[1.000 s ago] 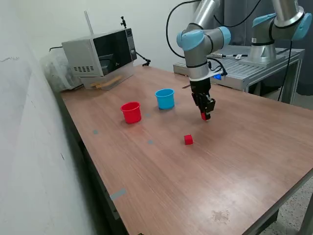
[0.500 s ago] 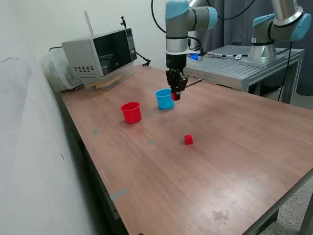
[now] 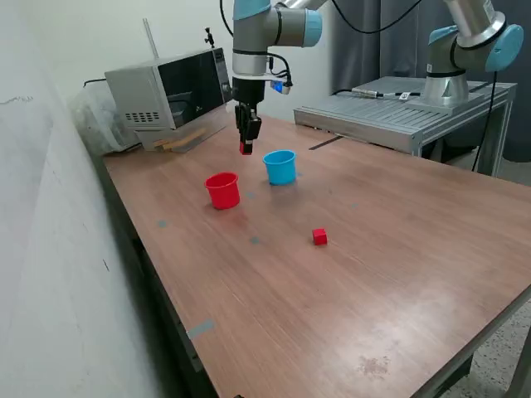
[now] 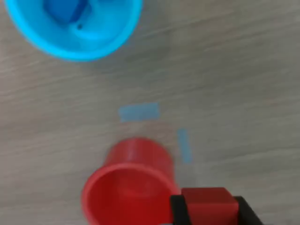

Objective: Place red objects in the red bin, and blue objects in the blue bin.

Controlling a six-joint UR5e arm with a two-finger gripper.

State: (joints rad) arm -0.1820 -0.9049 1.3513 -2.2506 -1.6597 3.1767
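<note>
Gripper (image 3: 246, 150) hangs in the upper middle of the exterior view, above the wooden tabletop (image 3: 398, 249), jaws pinching a small plain red cube (image 4: 209, 203). It sits between and just behind the two cups, not yet over either.

Small round red plastic cup (image 3: 222, 190) stands left of centre; in the wrist view its inside looks empty. Small round light-blue plastic cup (image 3: 280, 167) stands just to its right, and the wrist view shows dark-blue cube material (image 4: 65, 10) inside; how many cubes, cannot tell. A second small red cube (image 3: 319, 237) lies loose on the tabletop near frame centre, well apart from both cups.

Progress judgement: blue side seems done or nearly so, no blue cubes left loose; red side has one cube in hand, one waiting, none dropped yet.

Room: lots of bare tabletop to the right and bottom. A microwave (image 3: 170, 91) sits at upper left near the tabletop's back edge, close behind the arm's path. Cups stand near each other, so the drop needs centring over the red one.
</note>
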